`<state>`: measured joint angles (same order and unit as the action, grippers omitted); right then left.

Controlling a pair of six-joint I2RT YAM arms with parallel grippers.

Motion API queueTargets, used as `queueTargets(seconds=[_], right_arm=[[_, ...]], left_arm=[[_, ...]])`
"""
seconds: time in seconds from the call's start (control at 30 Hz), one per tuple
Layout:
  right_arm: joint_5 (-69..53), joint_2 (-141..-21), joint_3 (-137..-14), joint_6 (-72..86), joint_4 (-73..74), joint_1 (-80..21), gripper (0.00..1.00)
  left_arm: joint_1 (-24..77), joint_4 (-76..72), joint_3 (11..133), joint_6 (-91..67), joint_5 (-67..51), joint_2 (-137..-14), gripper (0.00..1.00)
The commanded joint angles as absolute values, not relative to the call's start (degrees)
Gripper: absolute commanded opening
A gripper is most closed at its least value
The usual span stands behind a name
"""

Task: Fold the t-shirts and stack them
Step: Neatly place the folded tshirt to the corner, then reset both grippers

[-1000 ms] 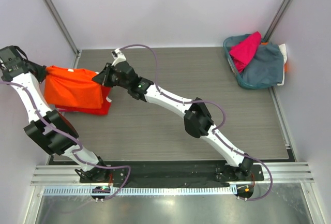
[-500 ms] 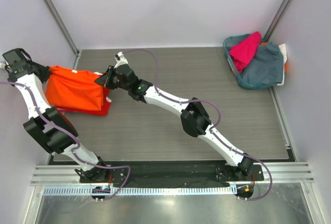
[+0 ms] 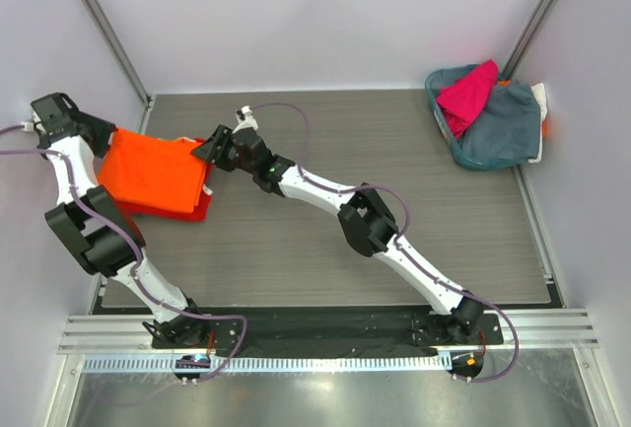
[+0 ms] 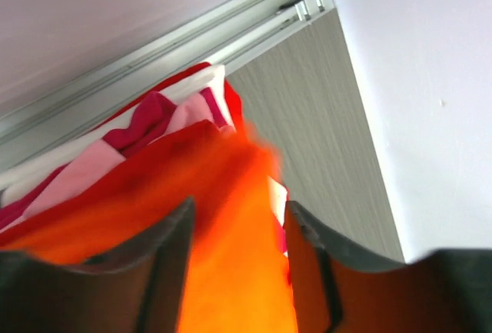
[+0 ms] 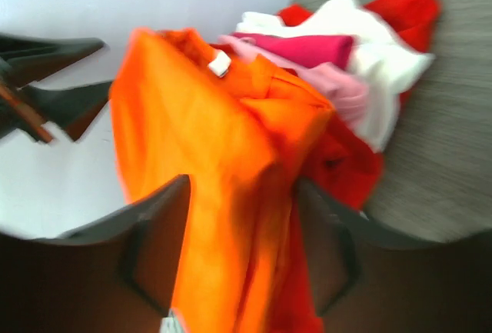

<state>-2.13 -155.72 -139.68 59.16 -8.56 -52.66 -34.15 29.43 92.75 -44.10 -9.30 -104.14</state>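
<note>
The orange t-shirt [image 3: 153,173] lies folded on top of the red t-shirt [image 3: 197,210] at the table's far left. My left gripper [image 3: 99,137] is at its left edge and my right gripper [image 3: 204,149] at its right edge. Both are open. In the left wrist view, orange cloth [image 4: 231,271] lies loose between the spread jaws of the left gripper [image 4: 240,208]. In the right wrist view, the right gripper [image 5: 242,183] likewise straddles the orange cloth [image 5: 192,118]. A magenta t-shirt [image 3: 468,92] lies in the basket.
A teal basket [image 3: 498,146] with clothes stands at the far right corner. Under the orange shirt the pile shows magenta [image 5: 307,47], pink and white layers over red [image 5: 346,168]. The left wall and its metal rail [image 4: 154,48] run close behind the pile.
The orange t-shirt, held stretched between both shut grippers, has come down flat onto the red one. Both grippers have opened and let it go.
</note>
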Motion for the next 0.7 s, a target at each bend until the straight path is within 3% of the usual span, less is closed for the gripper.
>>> queueTargets(seconds=[0.0, 0.03, 0.1, 0.3, 0.67], right_arm=[[-0.26, -155.83, -139.83, 59.5, -11.87, -51.42, 0.67], [-0.26, -155.22, -139.4, 59.33, -11.87, -51.24, 0.72], [-0.44, -154.34, -138.87, 58.54, -11.69, -50.45, 0.72], [-2.63, -144.25, -127.37, 53.01, -13.62, -48.69, 0.73], [-6.94, -117.44, -88.01, 48.78, -25.92, -42.72, 0.73]], left_arm=[[-34.03, 26.18, 94.47, -45.53, -12.92, -110.03, 0.54], [-33.32, 27.32, 95.79, -44.66, -11.96, -110.39, 0.6], [-32.0, 28.3, 96.5, -43.07, -9.86, -109.52, 0.64], [-31.82, 29.97, 95.71, -42.01, -7.82, -103.54, 0.66], [-28.66, 33.93, 89.83, -42.19, -16.96, -88.61, 0.66]])
